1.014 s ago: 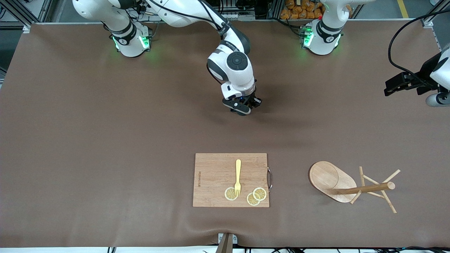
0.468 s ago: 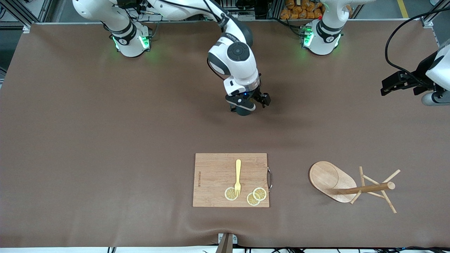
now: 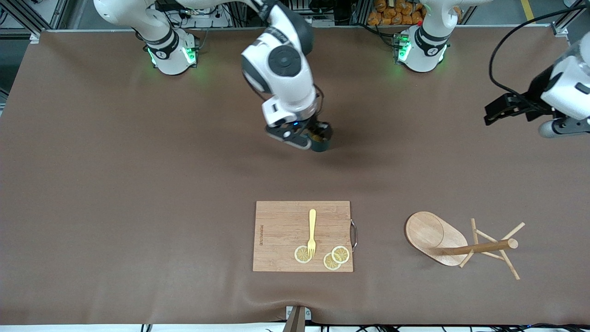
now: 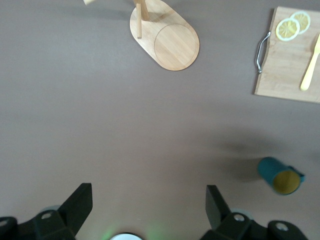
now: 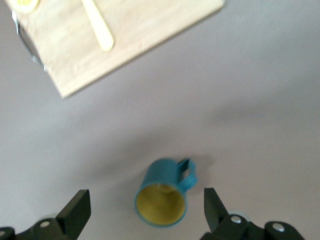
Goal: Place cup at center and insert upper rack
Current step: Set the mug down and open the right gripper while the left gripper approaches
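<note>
Brown cloth covered the whole bench (image 3: 138,184), and the cup (image 3: 321,144) stood upright on it near the middle, farther from the front camera than the cutting board (image 3: 281,235). The right wrist view showed it plainly: teal ribbed wall, yellow inside, loop handle, with bare cloth around it and nothing touching it. The right hand (image 3: 302,137) hung well above the cup with its jaws spread wide and empty, both fingers clear of the mug. So the first step, setting the cup at the center, looked done.

The upper rack (image 3: 461,244) stood upright toward the left arm's end of the bench, nearer the front camera than the cup, its oval base flat on the cloth and its pole and pegs rising above it. The left hand (image 3: 500,110) hovered above that end of the bench, released and holding nothing.

The step ahead seemed to be the rack. It would likely call for the left hand to come down over the cup, clench it, and put it on the rack's upper peg without snagging the other thin pegs.

A yellow fork (image 3: 312,232) and lemon slices (image 3: 322,256) lay on the board.
</note>
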`<state>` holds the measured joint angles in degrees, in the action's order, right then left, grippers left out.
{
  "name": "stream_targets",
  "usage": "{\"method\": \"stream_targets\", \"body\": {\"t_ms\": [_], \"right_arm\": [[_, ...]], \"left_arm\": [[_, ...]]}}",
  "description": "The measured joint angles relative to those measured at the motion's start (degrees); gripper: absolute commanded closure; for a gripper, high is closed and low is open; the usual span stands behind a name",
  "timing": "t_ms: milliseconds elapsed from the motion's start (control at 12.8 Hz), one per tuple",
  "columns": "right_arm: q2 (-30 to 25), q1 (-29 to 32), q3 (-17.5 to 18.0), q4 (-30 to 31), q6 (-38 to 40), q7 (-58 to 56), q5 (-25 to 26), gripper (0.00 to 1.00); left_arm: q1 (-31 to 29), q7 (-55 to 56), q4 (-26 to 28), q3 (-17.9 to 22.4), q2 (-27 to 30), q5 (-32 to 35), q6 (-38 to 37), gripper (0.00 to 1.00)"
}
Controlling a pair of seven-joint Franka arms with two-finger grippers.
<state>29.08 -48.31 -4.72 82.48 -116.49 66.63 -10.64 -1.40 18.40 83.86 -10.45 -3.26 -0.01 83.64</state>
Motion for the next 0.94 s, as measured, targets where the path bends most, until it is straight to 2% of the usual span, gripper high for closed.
{"method": "stream_targets", "body": {"t_ms": [390,546,936], "right_arm": [[-2.9,11.1,-0.3,0.0,11.2,-16.7,0.0,0.00],[-3.9,15.9,-0.4,0.0,14.5,-25.0,0.0,0.00],[-7.0,29.5,-0.5,1.6,20.9,-48.6,0.0,0.00]], "left_arm": [[0.4,16.3,0.1,-7.3,-0.1,0.0,0.0,0.00],[2.4,21.7,0.3,-8.6,-0.7,0.5,0.0,0.00],[16.5,44.0,0.5,-9.2,-6.3,8.0,0.7,0.00]]}}
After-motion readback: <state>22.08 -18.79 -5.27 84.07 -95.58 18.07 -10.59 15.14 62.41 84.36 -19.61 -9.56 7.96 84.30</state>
